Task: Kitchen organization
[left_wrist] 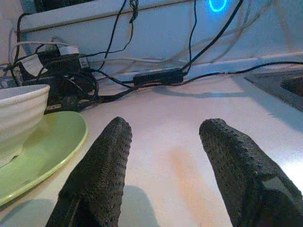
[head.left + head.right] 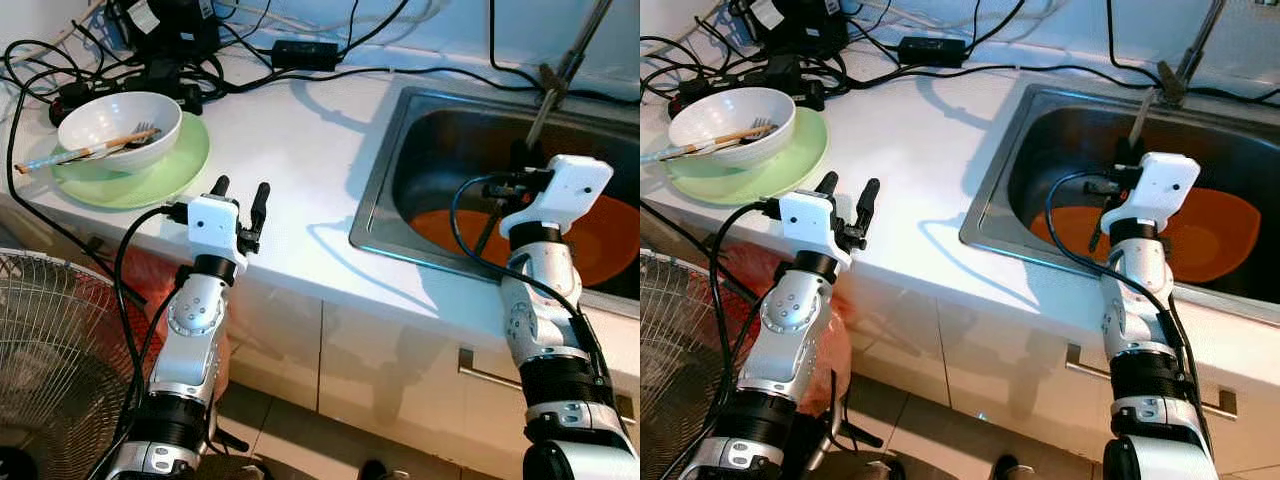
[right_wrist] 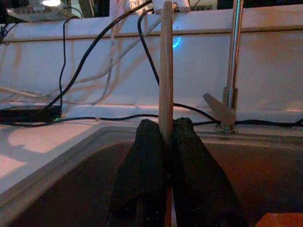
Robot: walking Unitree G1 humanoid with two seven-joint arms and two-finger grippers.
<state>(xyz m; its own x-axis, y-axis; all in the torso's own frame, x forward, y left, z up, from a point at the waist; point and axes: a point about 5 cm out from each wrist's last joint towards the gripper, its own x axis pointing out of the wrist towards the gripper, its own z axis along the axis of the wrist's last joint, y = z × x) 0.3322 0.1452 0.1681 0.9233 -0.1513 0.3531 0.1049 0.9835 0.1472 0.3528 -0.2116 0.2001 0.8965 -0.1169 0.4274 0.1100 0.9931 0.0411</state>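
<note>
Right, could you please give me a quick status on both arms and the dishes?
Right gripper shut on thin wooden chopstick, over steel sink. Left gripper open, empty, beside white bowl on green plate. Black cables behind.

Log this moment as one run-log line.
right tool: shut on chopstick, over sink | left tool: open, over counter beside green plate

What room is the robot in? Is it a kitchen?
Most likely a kitchen. A steel sink with a tap is set into a white counter, and a white bowl holding chopsticks and a fork sits on a green plate. The right gripper holds a wooden stick over the sink.
</note>
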